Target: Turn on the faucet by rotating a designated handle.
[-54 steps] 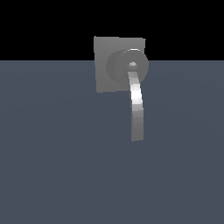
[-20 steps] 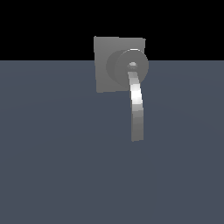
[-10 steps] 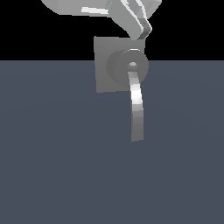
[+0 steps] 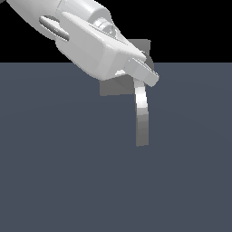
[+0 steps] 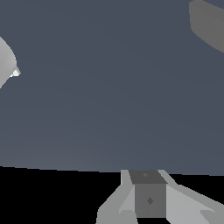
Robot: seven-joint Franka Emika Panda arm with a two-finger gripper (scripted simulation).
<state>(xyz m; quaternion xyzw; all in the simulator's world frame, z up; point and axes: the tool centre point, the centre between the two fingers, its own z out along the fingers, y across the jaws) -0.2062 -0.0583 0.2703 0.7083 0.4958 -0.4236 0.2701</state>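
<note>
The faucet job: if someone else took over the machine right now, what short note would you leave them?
End effector: hangs over the top of the faucet, hiding its round hub in the exterior view. Whether it is open or shut cannot be told, nor whether it touches anything.
Handle: the long curved bar hangs straight down from the hub, its lower end free.
Done: the arm has reached the fixture.
Left: get a hold on or push against the handle, then rotate it to turn the faucet on.

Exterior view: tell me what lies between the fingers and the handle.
Nothing shows there. In the exterior view the fingers overlap the top of the handle, hiding the hub; whether they touch cannot be told.
</note>
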